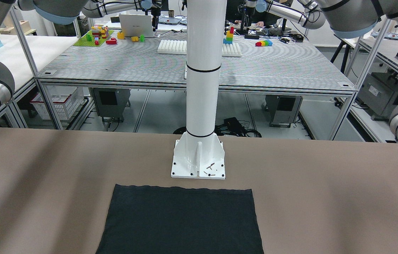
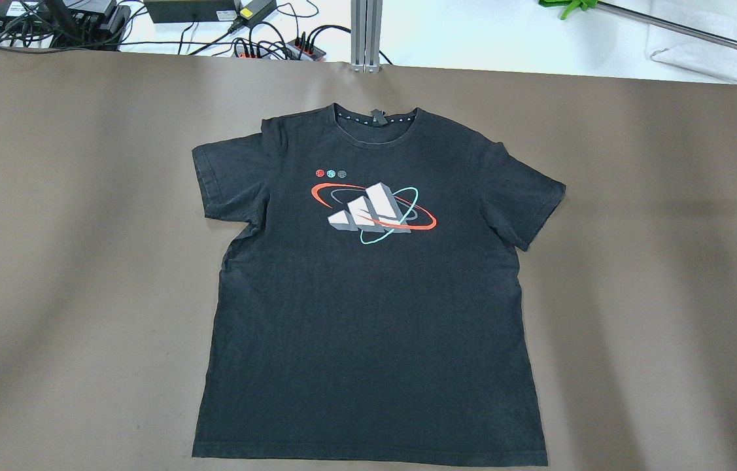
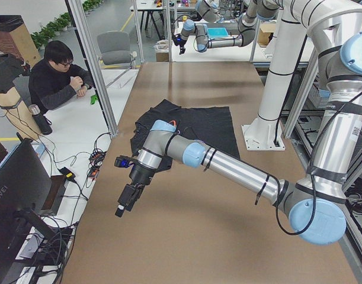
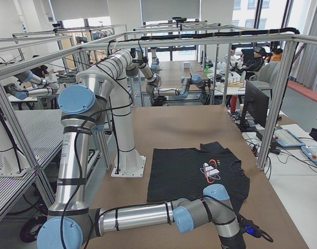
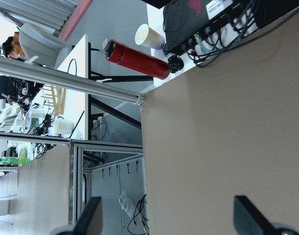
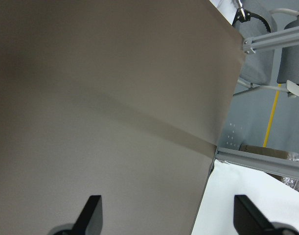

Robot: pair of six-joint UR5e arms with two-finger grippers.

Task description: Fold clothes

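Note:
The clothes are one black T-shirt [image 2: 368, 294] with a red, white and teal chest print, spread flat and face up on the brown table, collar away from the robot. Its hem [image 1: 181, 222] lies just in front of the white pole's base. It also shows in the side views [image 3: 198, 127] [image 4: 189, 174]. My left gripper [image 3: 124, 201] hangs by the table's far left edge, well clear of the shirt; its wrist view shows it open [image 5: 169, 218] over bare table. My right gripper [image 6: 169, 213] is open above bare table near an edge.
The white pole stands on its base plate [image 1: 199, 165] at the robot's side of the table. A red bottle [image 5: 137, 59] and a paper cup [image 5: 148, 35] sit on a desk beyond the table's corner. A seated person [image 3: 56, 77] is there too. Cables [image 2: 276, 46] run along the far edge.

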